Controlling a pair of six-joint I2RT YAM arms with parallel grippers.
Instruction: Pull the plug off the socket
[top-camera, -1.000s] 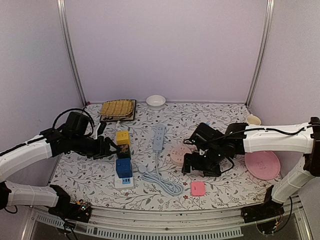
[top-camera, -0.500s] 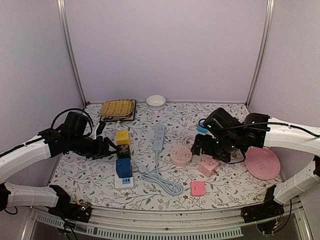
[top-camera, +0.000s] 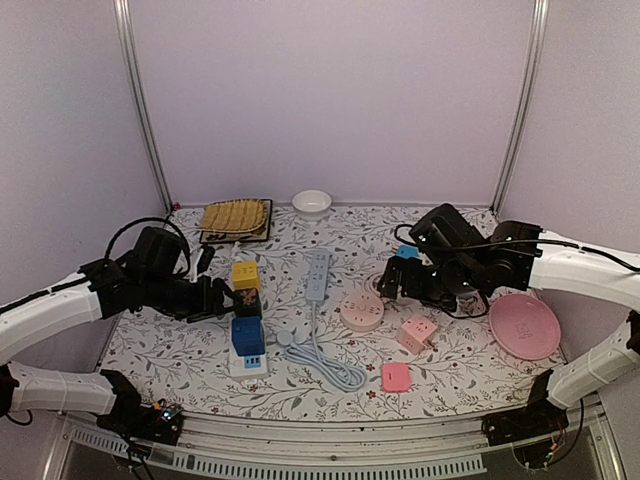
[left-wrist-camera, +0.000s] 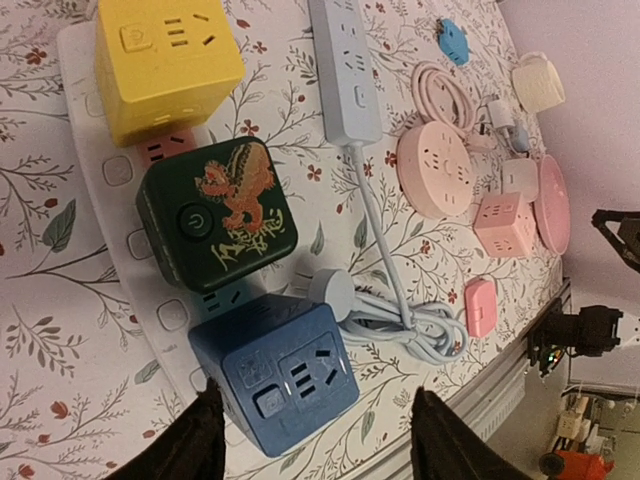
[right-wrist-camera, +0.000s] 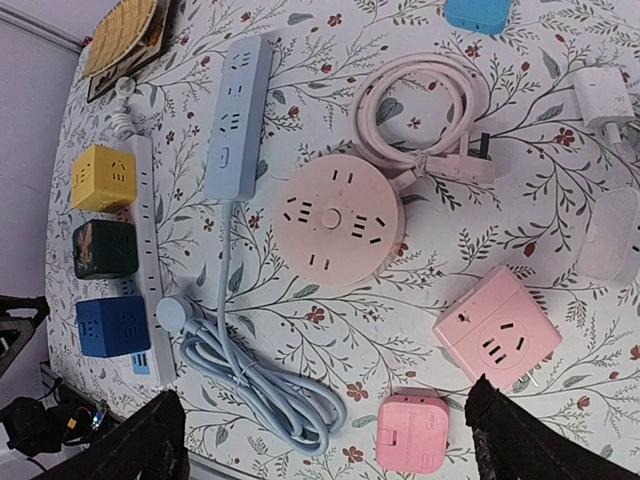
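The left hand (left-wrist-camera: 318, 400), spread apart, hovers near the blue plug (left-wrist-camera: 275, 375), contact unclear, its prongs hidden in the strip (left-wrist-camera: 120, 215); the right hand (right-wrist-camera: 325, 395), also apart, hangs empty above the surface (right-wrist-camera: 520, 200)

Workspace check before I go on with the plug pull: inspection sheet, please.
Surface: floral-print table.
Job's things: white power strip carrying yellow cube, dark green cube, blue cube, all seated.
Clutter: grey power strip, round pink socket, pink cube, small pink adapter, pink plate, white bowl, woven mat.
Grippers: left gripper open, empty, beside the cubes; right gripper open, empty, near the pink items.
Cables: grey cable coiled beside the blue cube; pink cable coiled by the round socket.
Surroundings: lilac walls, metal posts.
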